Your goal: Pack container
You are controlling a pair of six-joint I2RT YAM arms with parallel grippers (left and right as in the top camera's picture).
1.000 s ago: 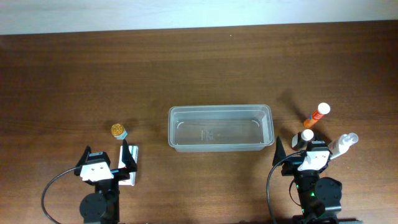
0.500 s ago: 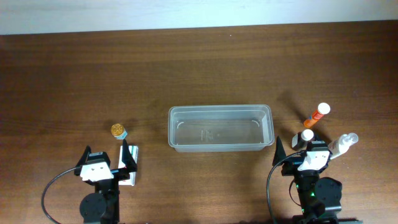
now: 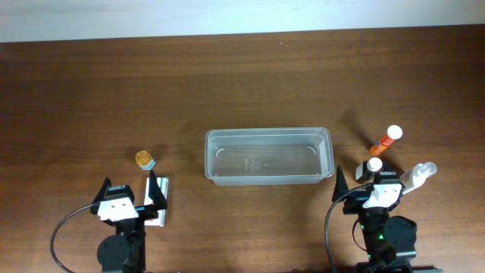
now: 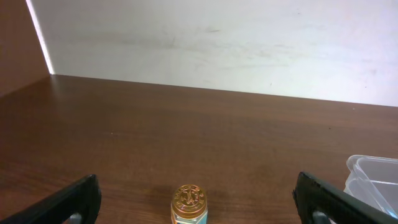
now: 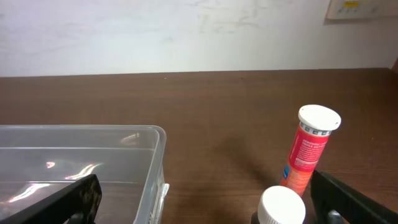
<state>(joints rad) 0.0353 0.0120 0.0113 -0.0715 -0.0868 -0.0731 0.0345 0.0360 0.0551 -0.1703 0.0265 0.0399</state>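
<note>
The clear plastic container (image 3: 269,133) stands empty at the table's centre; its corner shows in the left wrist view (image 4: 372,163) and its right end in the right wrist view (image 5: 152,133). A small jar with a gold lid (image 3: 144,159) stands left of it, just ahead of my open left gripper (image 3: 129,194), between the fingers in the left wrist view (image 4: 189,204). An orange tube with a white cap (image 3: 386,141) and a dark bottle with a white cap (image 3: 374,165) stand right of the container, ahead of my open right gripper (image 3: 364,186). Both grippers are empty.
A white bottle (image 3: 419,175) stands upright at the right of the right gripper. A flat white and teal item (image 3: 162,206) lies beside the left gripper's right finger. A pale wall (image 4: 211,43) runs behind the table's far edge.
</note>
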